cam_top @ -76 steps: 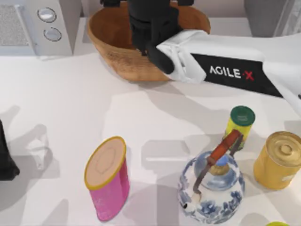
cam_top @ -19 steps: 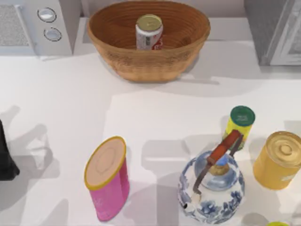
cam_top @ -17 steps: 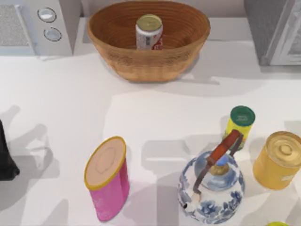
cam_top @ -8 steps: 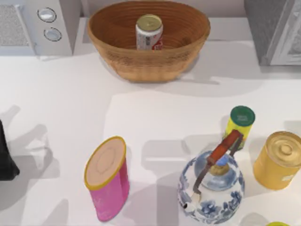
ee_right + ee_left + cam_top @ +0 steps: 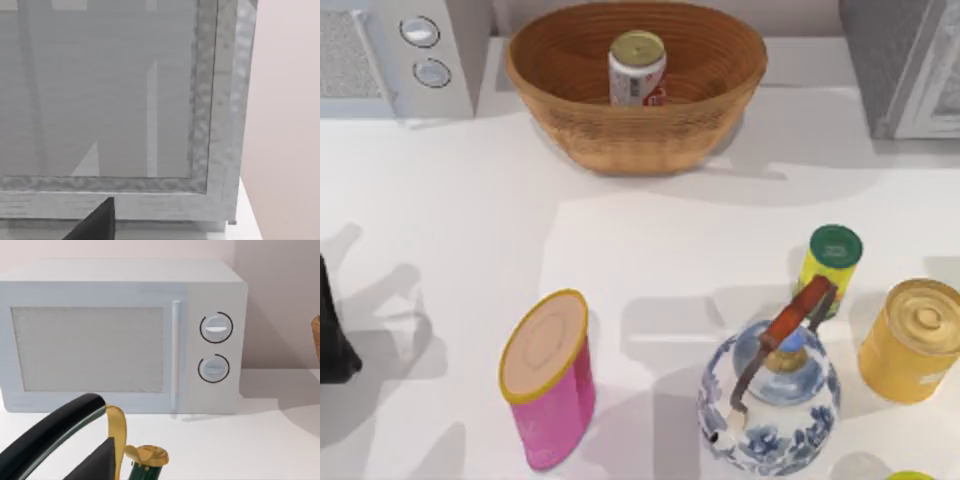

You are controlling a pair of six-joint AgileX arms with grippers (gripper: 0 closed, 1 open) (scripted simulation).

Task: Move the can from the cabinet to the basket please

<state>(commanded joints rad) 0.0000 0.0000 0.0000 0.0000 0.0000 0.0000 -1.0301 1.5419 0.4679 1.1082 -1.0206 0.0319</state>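
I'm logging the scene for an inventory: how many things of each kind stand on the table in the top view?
Appliances and units: 2, microwave, cabinet
Baskets: 1, basket
Drink cans: 1, can, inside the basket
Canisters and tins: 3, pink canister, yellow tin, yellow tin with green lid
Bottles: 1, yellow bottle
Teapots: 1, teapot
Total: 9
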